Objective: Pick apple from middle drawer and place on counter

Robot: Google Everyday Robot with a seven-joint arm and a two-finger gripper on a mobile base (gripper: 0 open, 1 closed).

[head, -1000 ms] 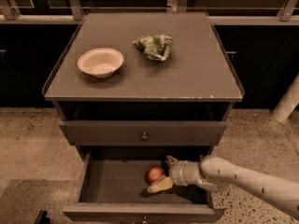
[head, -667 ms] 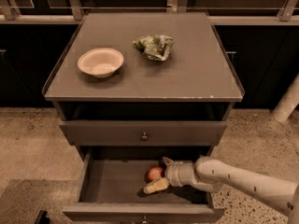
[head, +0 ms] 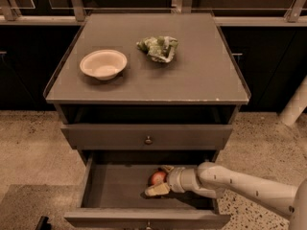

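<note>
The apple [head: 157,178], small and red with a yellowish patch, lies on the floor of the open middle drawer [head: 112,188], right of its centre. My gripper [head: 161,179] reaches into the drawer from the right on a pale arm. It is open, with one finger [head: 156,190] in front of the apple and the other behind it, so the apple sits between them. The counter [head: 201,75] is the grey-brown cabinet top above the drawers.
A pale bowl [head: 103,63] stands on the left of the counter and a wrinkly green-and-white packet [head: 158,48] lies at its back middle. The upper drawer [head: 148,136] is closed. Speckled floor surrounds the cabinet; a pale post [head: 293,107] stands at the right.
My gripper has slid a little to the left, so its fingers now reach further around the apple. The apple has not moved.
</note>
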